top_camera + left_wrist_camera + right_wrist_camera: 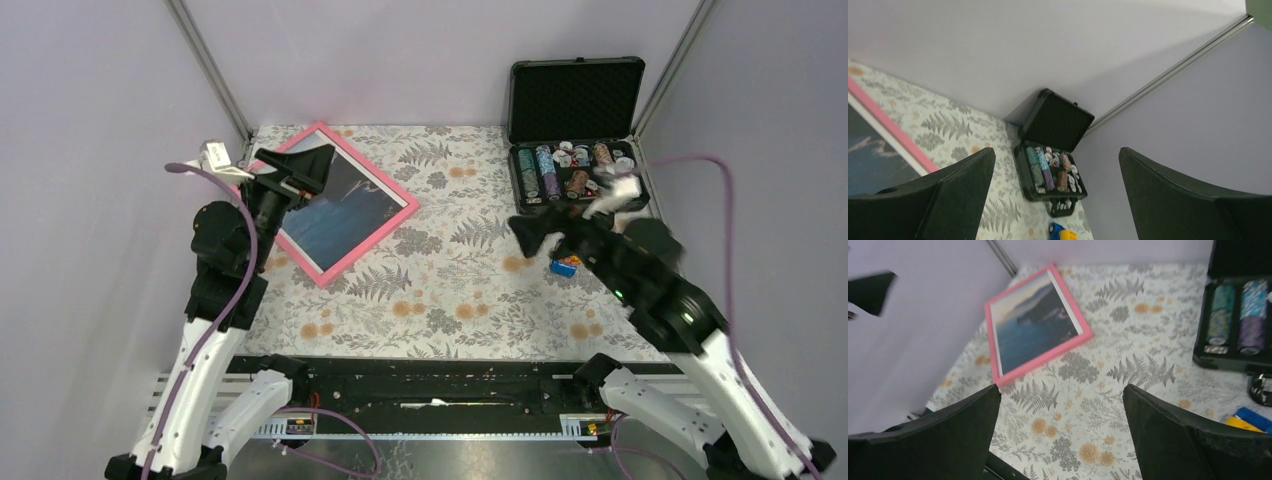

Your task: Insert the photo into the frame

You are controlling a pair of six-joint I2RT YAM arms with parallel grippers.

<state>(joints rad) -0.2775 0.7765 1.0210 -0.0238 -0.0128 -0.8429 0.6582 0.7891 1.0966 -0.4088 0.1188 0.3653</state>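
The frame (370, 246), pink-edged, lies flat and turned at an angle at the back left of the table. Inside it shows the photo (340, 212) of a blue sea with dark cliffs. My left gripper (298, 172) hovers over the frame's left part, open and empty. My right gripper (550, 228) hangs open and empty over the right side of the table, well apart from the frame. The right wrist view shows the frame (1045, 358) and the photo (1033, 325) whole, far ahead of the open gripper (1062, 390). In the left wrist view only the frame's pink edge (893, 131) and a part of the photo show beside the open gripper (1057, 152).
An open black case (577, 100) holding poker chips stands at the back right. A small blue and yellow toy (565, 267) lies in front of it, under the right arm. A small white part of my left arm shows at the back left corner. Walls close the table on three sides.
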